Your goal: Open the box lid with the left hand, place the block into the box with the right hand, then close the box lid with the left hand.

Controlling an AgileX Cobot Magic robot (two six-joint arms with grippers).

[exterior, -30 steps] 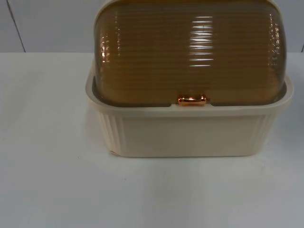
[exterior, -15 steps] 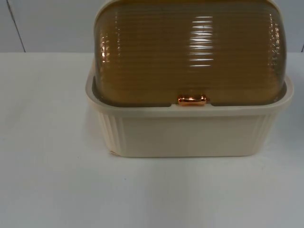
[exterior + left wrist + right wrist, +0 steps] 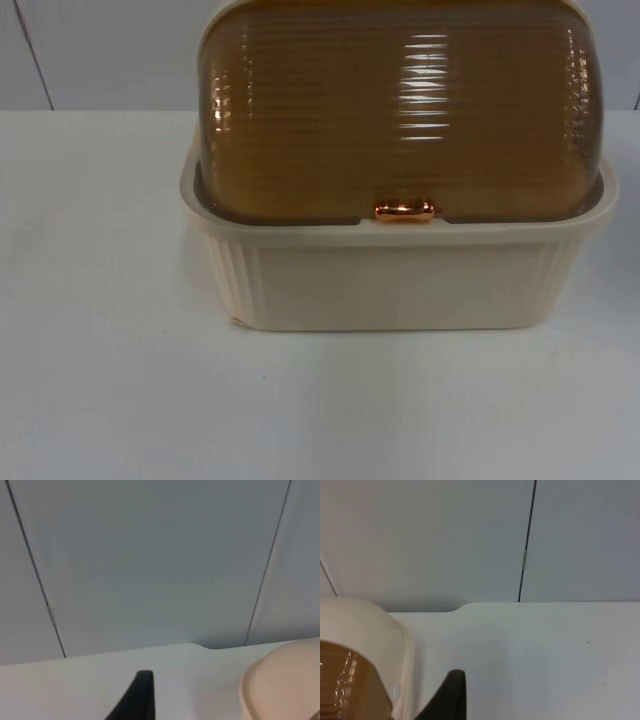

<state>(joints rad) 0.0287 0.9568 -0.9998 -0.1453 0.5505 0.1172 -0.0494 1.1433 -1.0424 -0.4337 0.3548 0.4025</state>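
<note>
The white table [image 3: 110,400] is bare at the near side. On it, in the middle, stands the cream box [image 3: 400,285]. Its brown see-through lid [image 3: 400,120] is shut. A small shiny copper knob [image 3: 404,211] sits at the near edge of the lid, right at the middle.

The lid looks like hard, ribbed plastic. I think it is light but slippery, so the knob is the best place to hold it.

The left gripper [image 3: 140,700] waits beside the left end of the box. The right gripper [image 3: 451,697] waits beside the right end. I cannot tell if either one is open or closed.

Far back is the grey wall [image 3: 100,50].
</note>
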